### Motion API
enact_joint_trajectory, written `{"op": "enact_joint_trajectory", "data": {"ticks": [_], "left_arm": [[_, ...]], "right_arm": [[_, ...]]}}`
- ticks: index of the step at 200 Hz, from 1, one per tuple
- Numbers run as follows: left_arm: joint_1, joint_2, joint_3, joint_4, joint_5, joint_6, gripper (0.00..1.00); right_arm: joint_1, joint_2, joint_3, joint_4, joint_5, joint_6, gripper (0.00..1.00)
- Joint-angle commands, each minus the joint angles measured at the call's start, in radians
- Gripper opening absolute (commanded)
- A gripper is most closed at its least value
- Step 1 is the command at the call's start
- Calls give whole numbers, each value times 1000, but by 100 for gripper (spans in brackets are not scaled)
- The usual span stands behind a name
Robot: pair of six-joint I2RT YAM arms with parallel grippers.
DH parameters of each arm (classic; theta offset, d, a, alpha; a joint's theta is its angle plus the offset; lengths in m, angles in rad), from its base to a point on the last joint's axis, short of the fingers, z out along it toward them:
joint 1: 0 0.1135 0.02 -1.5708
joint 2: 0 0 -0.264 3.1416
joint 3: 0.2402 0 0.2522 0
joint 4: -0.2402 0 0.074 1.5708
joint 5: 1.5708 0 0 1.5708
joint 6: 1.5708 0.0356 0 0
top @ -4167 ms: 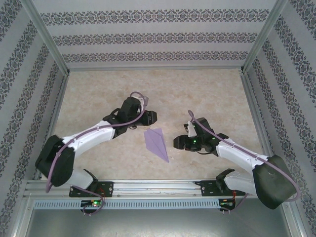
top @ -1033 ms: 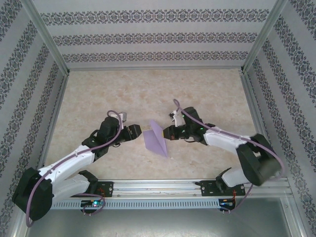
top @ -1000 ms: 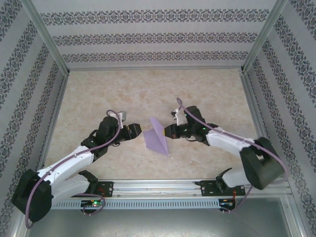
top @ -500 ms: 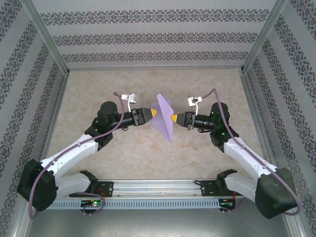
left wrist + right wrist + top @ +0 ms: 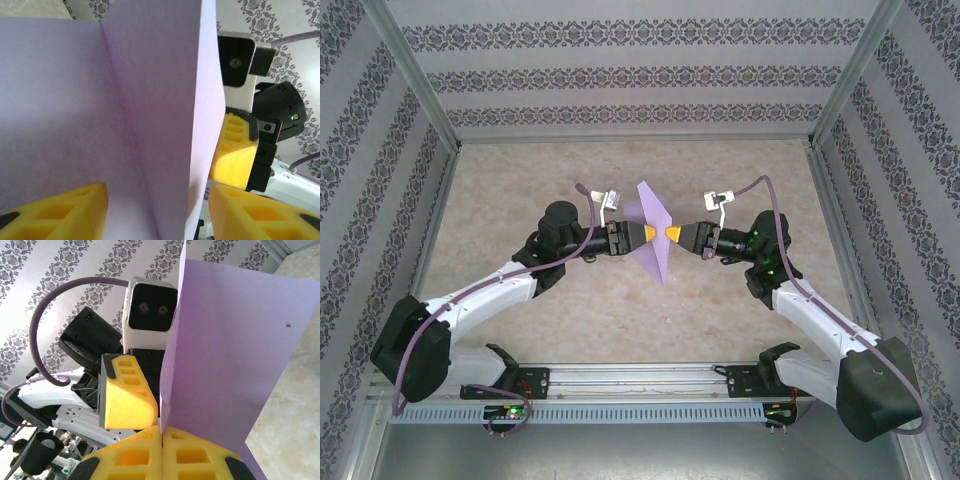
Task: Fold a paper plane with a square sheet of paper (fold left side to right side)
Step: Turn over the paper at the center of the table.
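Paper plane [image 5: 658, 258] stands on edge above mid-desk [image 5: 570, 180], right pincer [image 5: 671, 233] clenched on its 3 o'clock side, left pincer [image 5: 647, 233] at 9 o'clock released, pads straddling the paper.

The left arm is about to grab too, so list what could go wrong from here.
1. The right gripper, jaws shut, pinches only a thin edge of the paper plane, lifted above the table; it could slip out.
2. The left gripper has its jaws open around the plane's layers; closing off the crease could crumple them or add a stray fold.
3. The two grippers face each other closely; any pull apart could tear it.
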Motion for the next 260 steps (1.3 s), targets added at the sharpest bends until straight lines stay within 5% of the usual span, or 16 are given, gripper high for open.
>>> {"op": "enact_joint_trajectory", "data": {"ticks": [1,83,117,186,229,260], "left_arm": [[-10,3,34,81,17,-6,49],[-11,20,32,88,-17,-6,13],[-11,25,28,89,-26,-2,0],[-13,9,0,60,-98,25,0],[-13,-25,-38,48,-196,44,0],[-13,-34,-79,87,-219,30,0]], "right_arm": [[10,9,-21,52,-2,7,0],[-3,7,-45,40,30,6,0],[-17,-12,-59,25,34,4,10],[-113,-156,-63,-193,66,-60,50],[-186,-309,-66,-570,218,-178,64],[-209,-367,-106,-632,224,-169,79]]}}
